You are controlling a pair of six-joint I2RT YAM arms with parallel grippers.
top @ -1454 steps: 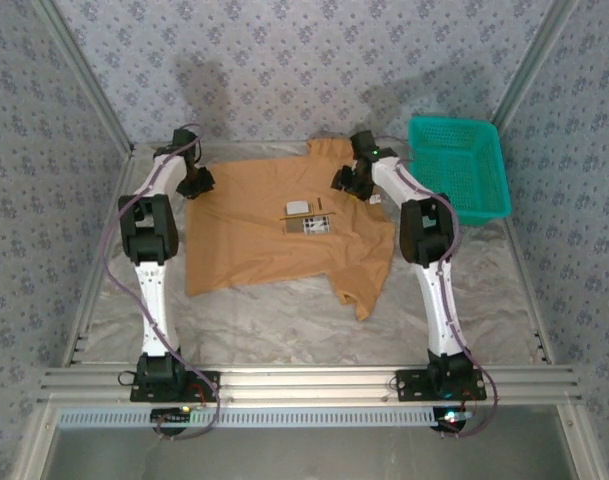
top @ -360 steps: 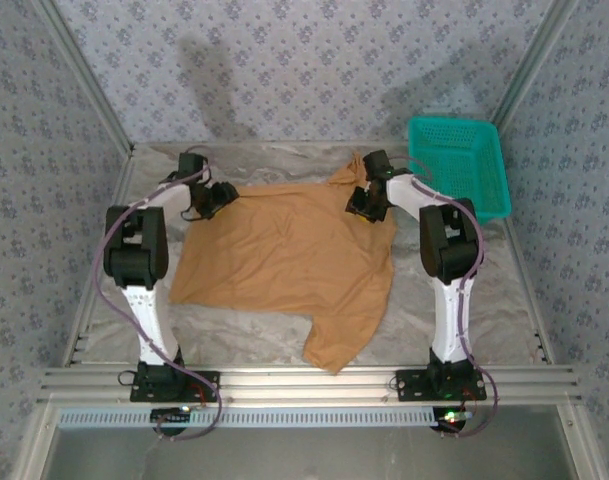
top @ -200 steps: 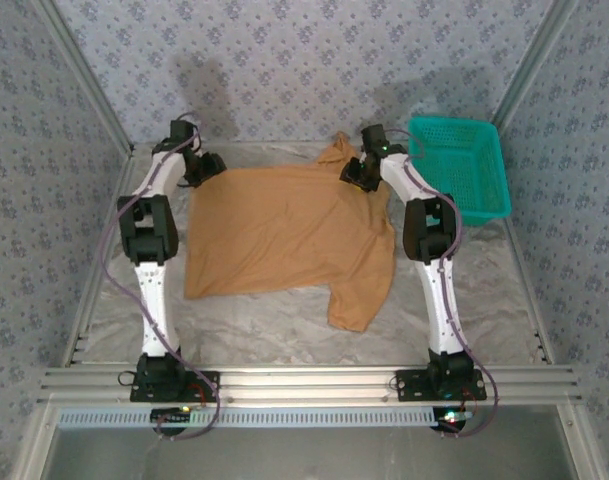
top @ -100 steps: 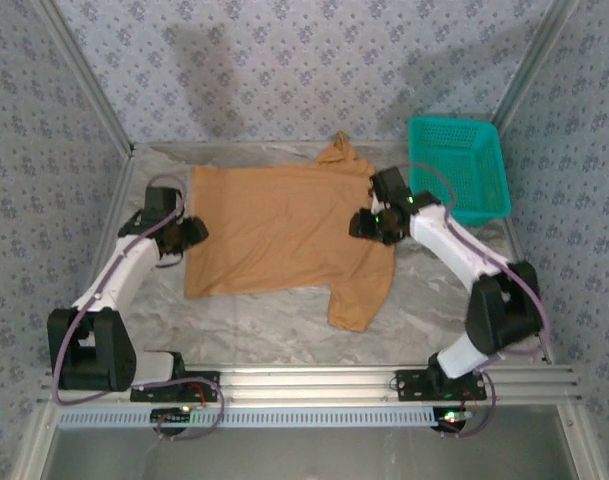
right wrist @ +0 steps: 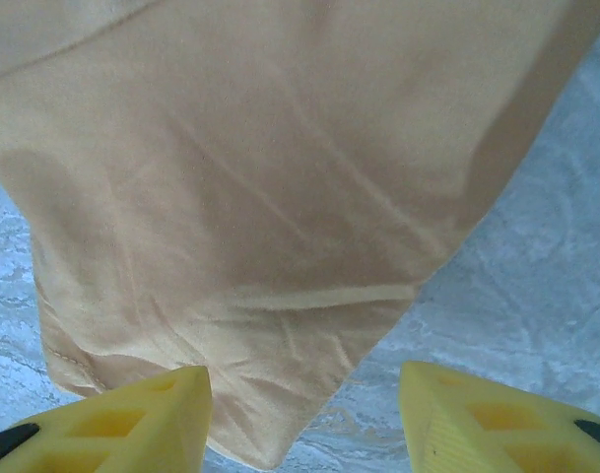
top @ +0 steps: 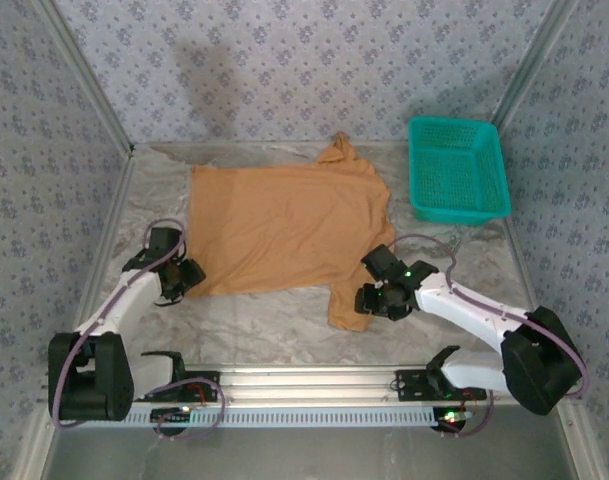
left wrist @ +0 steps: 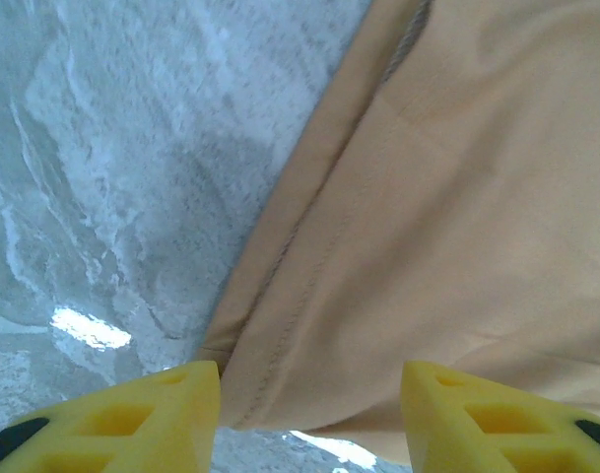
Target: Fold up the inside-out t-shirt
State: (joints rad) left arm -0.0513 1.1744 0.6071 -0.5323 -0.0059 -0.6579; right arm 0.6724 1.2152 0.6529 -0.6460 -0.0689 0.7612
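Teal basket (top: 452,121) at the worktop's (top: 284,325) far right corner, bare mesh floor showing. Inside-out t-shirt (top: 284,225) spread flat mid-worktop, one sleeve trailing toward the near edge. Left gripper (left wrist: 309,379) open, fingers apart over the shirt's near left corner. Right gripper (right wrist: 304,379) open too, straddling the trailing sleeve's end.

Tan t-shirt (right wrist: 270,197) corner on crinkled silver table (right wrist: 536,286); yellow tool (right wrist: 304,419) parted above it
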